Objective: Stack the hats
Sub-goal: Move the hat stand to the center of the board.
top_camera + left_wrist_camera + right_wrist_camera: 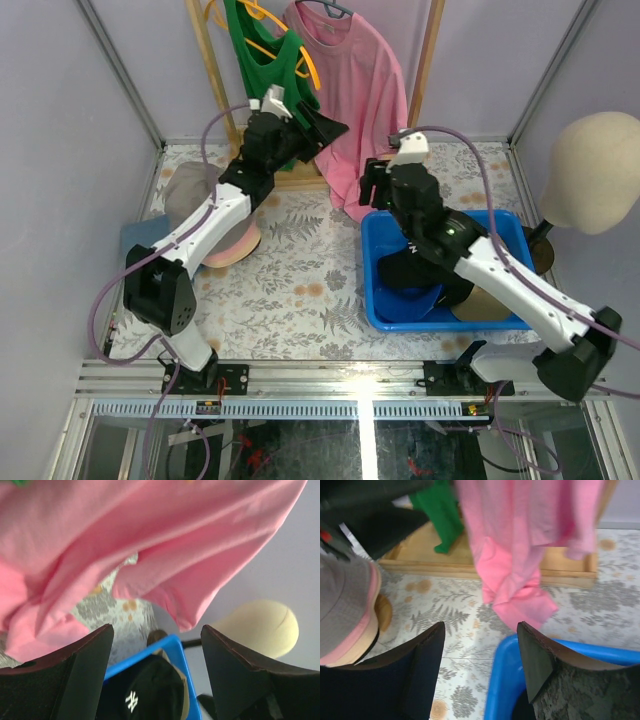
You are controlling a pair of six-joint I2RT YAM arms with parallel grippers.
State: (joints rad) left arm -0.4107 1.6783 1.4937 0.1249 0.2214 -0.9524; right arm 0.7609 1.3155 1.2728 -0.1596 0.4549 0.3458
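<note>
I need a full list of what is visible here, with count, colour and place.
hat pile: one, grey over pink over beige, left side
blue cap: one, blue, beside that pile
bin: one, blue, right of centre
black cap: one, white logo, in bin
khaki cap: one, khaki, in bin
pink shirt: one, hanging at back
green shirt: one, hanging beside it
mannequin head: one, cream, far right
left gripper: black, open, near shirts
right gripper: black, open, over bin's edge
</note>
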